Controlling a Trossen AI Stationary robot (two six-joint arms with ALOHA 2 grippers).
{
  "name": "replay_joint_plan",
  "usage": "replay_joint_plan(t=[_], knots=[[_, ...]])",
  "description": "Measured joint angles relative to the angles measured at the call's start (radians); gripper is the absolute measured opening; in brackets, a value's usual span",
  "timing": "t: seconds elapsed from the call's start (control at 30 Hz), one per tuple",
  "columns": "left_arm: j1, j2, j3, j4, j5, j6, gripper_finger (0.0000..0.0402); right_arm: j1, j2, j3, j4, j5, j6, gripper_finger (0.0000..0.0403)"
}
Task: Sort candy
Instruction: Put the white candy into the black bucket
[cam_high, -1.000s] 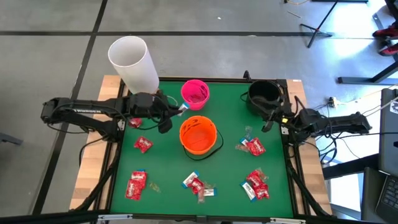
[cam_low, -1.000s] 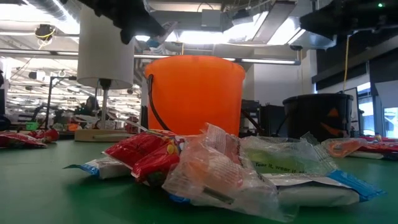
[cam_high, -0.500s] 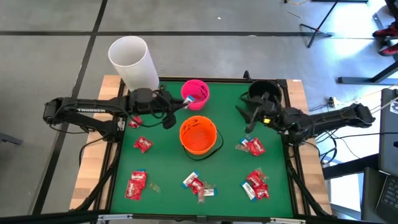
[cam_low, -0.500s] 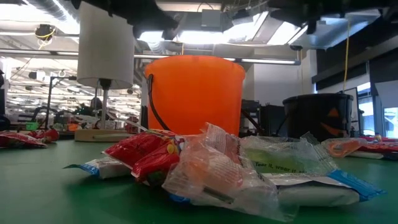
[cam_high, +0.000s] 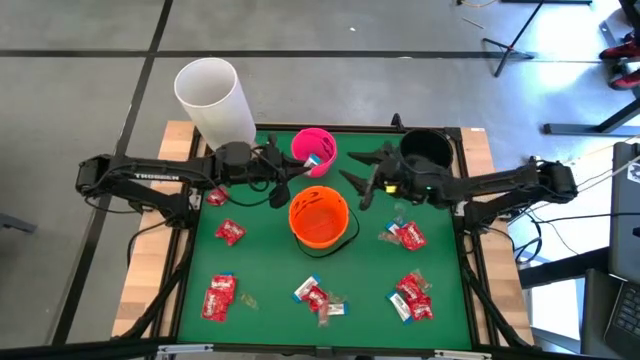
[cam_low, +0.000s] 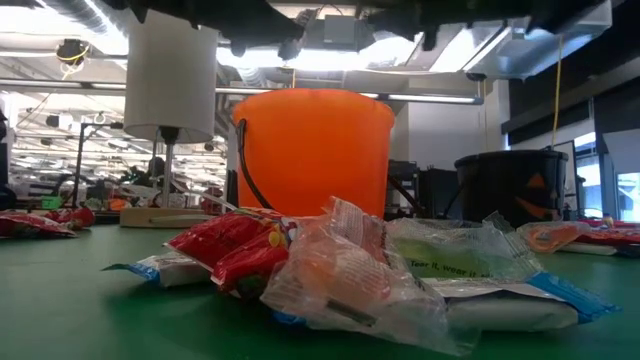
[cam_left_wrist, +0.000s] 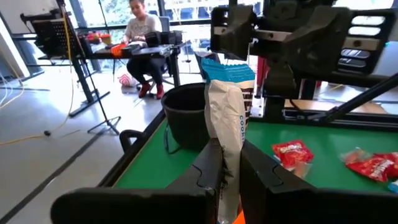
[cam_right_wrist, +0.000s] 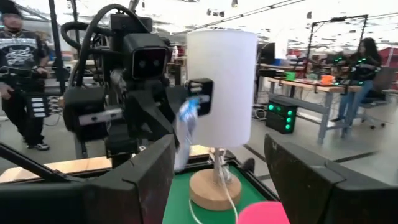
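The candy lies in small heaps of red wrappers on the green table (cam_high: 260, 265), for instance at the near middle (cam_high: 316, 296), (cam_low: 330, 265) and at the right (cam_high: 405, 236). My left gripper (cam_high: 291, 175), (cam_left_wrist: 231, 171) is shut on a white packet with a blue end (cam_left_wrist: 227, 115), (cam_right_wrist: 185, 130). It hangs over the gap between the pink bucket (cam_high: 314, 149) and the orange bucket (cam_high: 320, 216). My right gripper (cam_high: 357, 180), (cam_right_wrist: 219, 149) stands open just to the packet's right, facing it, with nothing between its fingers. My left gripper pinches the packet's lower part (cam_left_wrist: 229, 160) between its two fingers. The fingers lie about level and point toward the table's right. The packet stands up from the fingers with its blue end (cam_left_wrist: 227, 70) on top, lifted clear of the table and buckets.
A black bucket (cam_high: 425, 150) stands at the far right, under my right arm. A white cylinder on a wooden foot (cam_high: 213, 100) rises at the far left corner. More red candy lies at the left (cam_high: 230, 232), (cam_high: 218, 297) and near right (cam_high: 412, 297).
My right gripper has swung from the table's right edge toward the left, past the black bucket, up to the held packet, and has opened. My left gripper has edged toward the table's right with the packet still in its hold.
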Motion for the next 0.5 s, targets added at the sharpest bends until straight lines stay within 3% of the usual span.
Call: replay_joint_plan(t=[0.27,0.5], knots=[[0.000,0.044,0.000,0.046,0.007,0.000,0.0023,-0.035,0.142,0.120,-0.002,-0.091,0.046,0.0246],[0.000,0.043,-0.001,0.049,0.008,0.000,0.0023,-0.036,0.182,0.146,0.018,-0.136,0.093,0.0233]])
